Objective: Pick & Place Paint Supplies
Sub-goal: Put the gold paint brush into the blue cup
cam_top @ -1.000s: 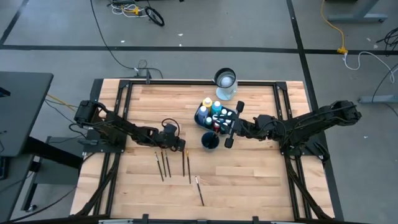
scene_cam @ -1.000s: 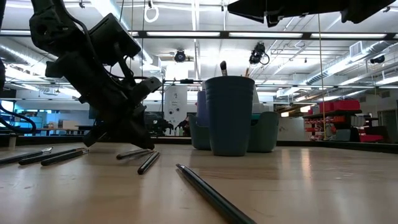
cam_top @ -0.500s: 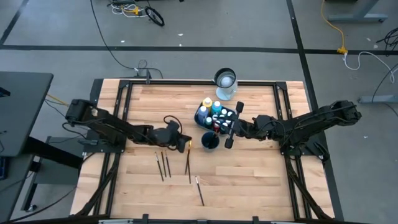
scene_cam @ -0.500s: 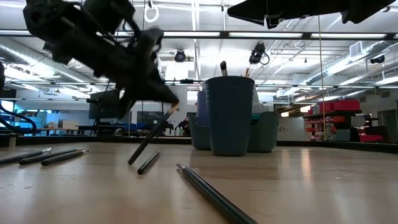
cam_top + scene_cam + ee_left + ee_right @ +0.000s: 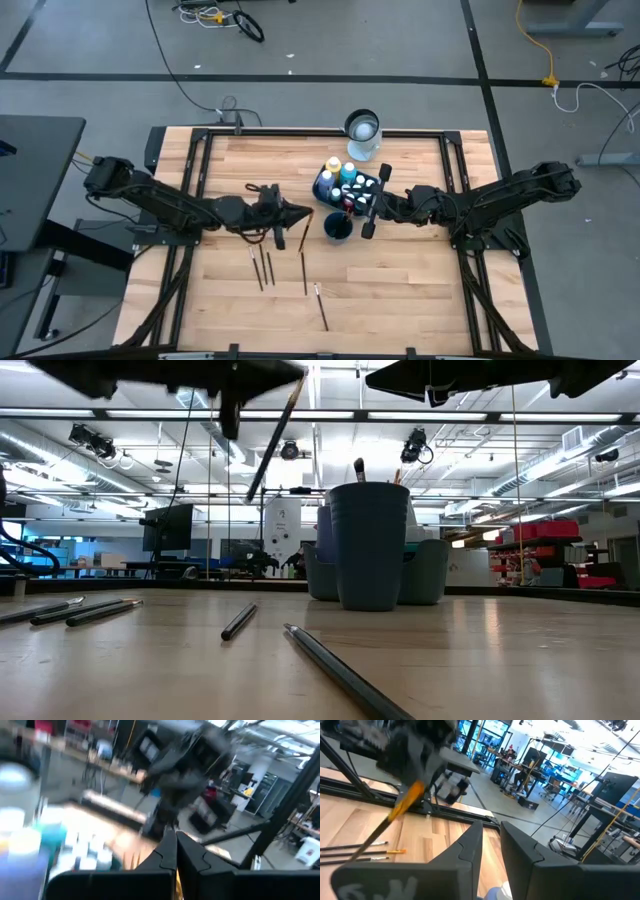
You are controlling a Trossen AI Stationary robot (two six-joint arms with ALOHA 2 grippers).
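Observation:
My left gripper (image 5: 292,213) hovers high over the table's middle, just left of the dark blue cup (image 5: 338,226), and is shut on a thin dark brush (image 5: 275,435) with an orange band (image 5: 405,800). Several more brushes (image 5: 264,265) lie flat on the wood nearer the front edge. The paint bottles with white caps stand in a dark caddy (image 5: 345,182) behind the cup, which holds brushes upright (image 5: 359,468). My right gripper (image 5: 360,202) hangs above the caddy and cup, its fingers (image 5: 470,847) a narrow gap apart and holding nothing. My left gripper pinches the brush between its two fingers near the brush's upper end (image 5: 293,388), beside the orange band. The fingers (image 5: 167,852) reach in roughly level from the table's left. The brush is lifted clear and hangs slanting down below the fingers, with its lower end (image 5: 252,490) free.
A clear glass jar (image 5: 363,130) stands near the far edge behind the caddy. One long brush (image 5: 345,675) and a short one (image 5: 238,622) lie close in front of the cup (image 5: 370,545). Bare wood lies along the near right part (image 5: 410,290). Black frame rails (image 5: 320,131) border the table.
My left gripper has risen from the tabletop and moved toward the table's right, nearing the cup, with the arm stretching out. The brush, whose lower end was on the wood half a second ago, has been lifted clear and now hangs slanted high up.

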